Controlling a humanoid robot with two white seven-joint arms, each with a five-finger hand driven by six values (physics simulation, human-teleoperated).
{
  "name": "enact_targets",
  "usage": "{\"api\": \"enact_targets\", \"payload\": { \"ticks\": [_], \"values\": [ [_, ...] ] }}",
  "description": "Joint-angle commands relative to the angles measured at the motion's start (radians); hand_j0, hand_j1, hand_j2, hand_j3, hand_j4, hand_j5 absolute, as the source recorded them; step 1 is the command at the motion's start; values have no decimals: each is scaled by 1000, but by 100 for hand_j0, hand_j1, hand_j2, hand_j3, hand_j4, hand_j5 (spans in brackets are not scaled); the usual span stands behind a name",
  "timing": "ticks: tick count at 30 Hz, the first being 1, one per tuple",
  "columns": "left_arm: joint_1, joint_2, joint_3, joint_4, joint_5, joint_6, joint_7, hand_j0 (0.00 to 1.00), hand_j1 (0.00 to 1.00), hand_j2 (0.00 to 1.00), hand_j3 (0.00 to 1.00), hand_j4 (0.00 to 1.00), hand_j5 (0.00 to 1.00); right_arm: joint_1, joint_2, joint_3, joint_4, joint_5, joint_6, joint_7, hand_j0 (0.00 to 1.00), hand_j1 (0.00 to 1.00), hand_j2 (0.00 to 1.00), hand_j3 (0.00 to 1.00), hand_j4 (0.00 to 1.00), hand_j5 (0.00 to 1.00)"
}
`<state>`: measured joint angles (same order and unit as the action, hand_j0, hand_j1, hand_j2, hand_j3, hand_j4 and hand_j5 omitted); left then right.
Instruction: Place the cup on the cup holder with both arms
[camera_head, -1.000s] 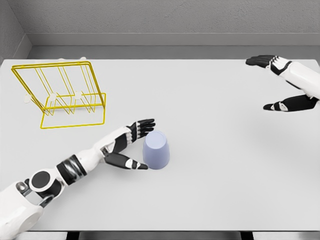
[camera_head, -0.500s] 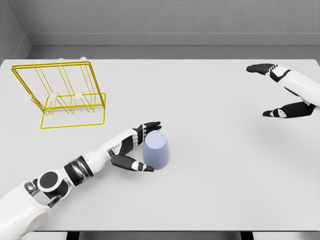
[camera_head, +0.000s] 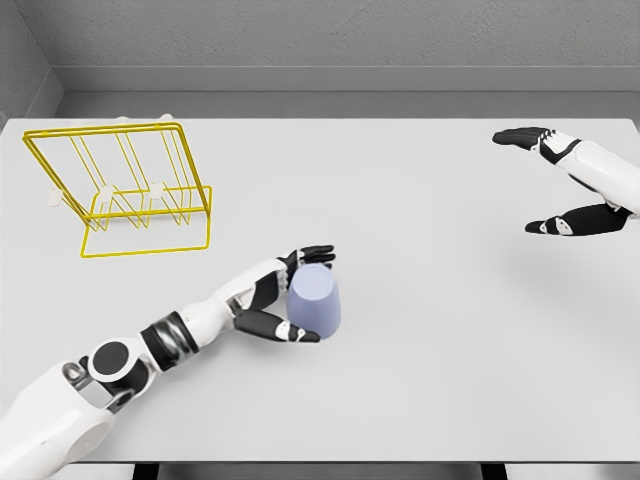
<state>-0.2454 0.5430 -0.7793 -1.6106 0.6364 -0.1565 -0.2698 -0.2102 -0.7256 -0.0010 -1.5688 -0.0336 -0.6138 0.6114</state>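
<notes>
Cup (camera_head: 315, 302): pale lavender, plain, seen standing upside down on the worktop (camera_head: 420, 330), narrower closed end up, near the front left of centre. Cup holder (camera_head: 125, 190): yellow wire rack, open frame tilted back over a flat base loop, set at far left, well apart from the cup.

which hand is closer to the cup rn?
Left. The left hand brackets the cup, fingers behind it, thumb in front. The right hand is open far off near the table's right edge.
</notes>
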Motion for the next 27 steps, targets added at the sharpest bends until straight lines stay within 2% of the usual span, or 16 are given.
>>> {"api": "enact_targets", "payload": {
  "ticks": [1,3,5,16,20,27],
  "values": [
    [0,-6,0,0,3,-2,1,82,82,82,82,82,82,0,0,-1,0,-8,3,0,100,100,100,100,100,100],
    [0,-6,2,0,6,-6,1,70,70,70,70,70,70,0,0,-1,0,-8,3,0,100,100,100,100,100,100],
    [0,-11,2,1,6,-6,1,67,67,67,67,67,67,0,0,1,0,-8,3,0,100,100,100,100,100,100],
    [-6,-11,12,-12,9,-8,1,67,67,67,67,67,67,0,3,1,-7,-9,3,0,100,100,100,100,100,100],
    [-5,6,38,-54,11,-9,1,67,67,67,67,67,67,0,3,1,-8,-9,3,0,100,100,100,100,100,100],
    [-5,37,81,-74,11,-11,1,67,67,67,67,67,67,0,3,-1,-7,-9,3,0,100,100,100,100,100,100]
  ]
}}
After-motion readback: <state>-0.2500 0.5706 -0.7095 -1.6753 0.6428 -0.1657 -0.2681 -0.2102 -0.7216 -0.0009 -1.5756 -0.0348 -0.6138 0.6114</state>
